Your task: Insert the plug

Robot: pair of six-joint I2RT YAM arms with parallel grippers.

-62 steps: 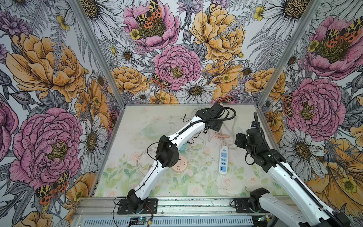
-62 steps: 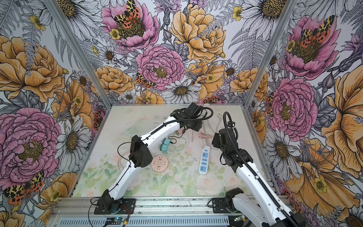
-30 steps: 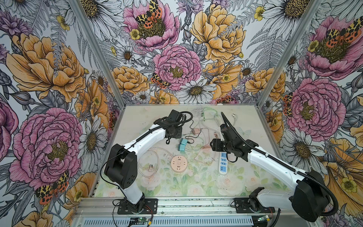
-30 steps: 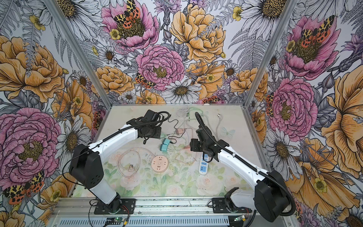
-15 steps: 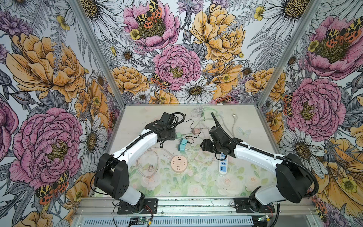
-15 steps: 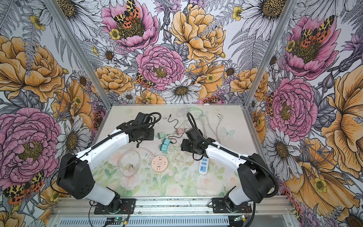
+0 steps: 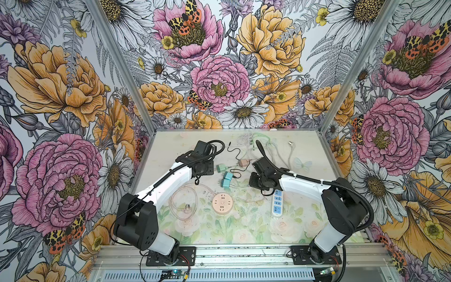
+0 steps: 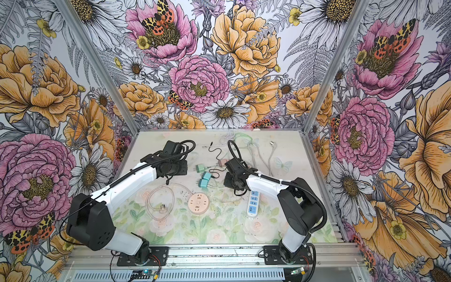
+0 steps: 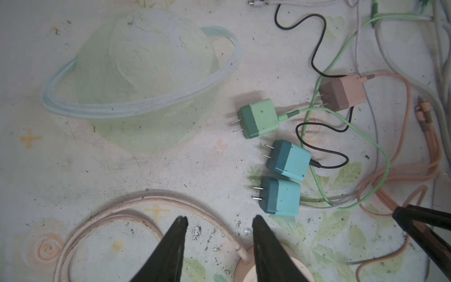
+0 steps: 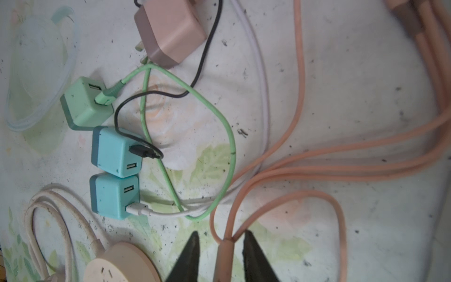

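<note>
I count four plug blocks on the desk (image 7: 244,232): one green plug block (image 9: 258,118), two blue plug blocks (image 9: 289,160) (image 9: 280,196) and one pink plug block (image 9: 341,94). There is one round socket box (image 7: 222,203) and one long socket strip (image 7: 277,202). I see one black cord (image 10: 141,150) and one green cord (image 10: 231,138). The pink cords (image 10: 302,73) and white cords (image 10: 170,214) are too tangled to count. Two robot arms (image 7: 170,180) (image 7: 302,186) stand here.
</note>
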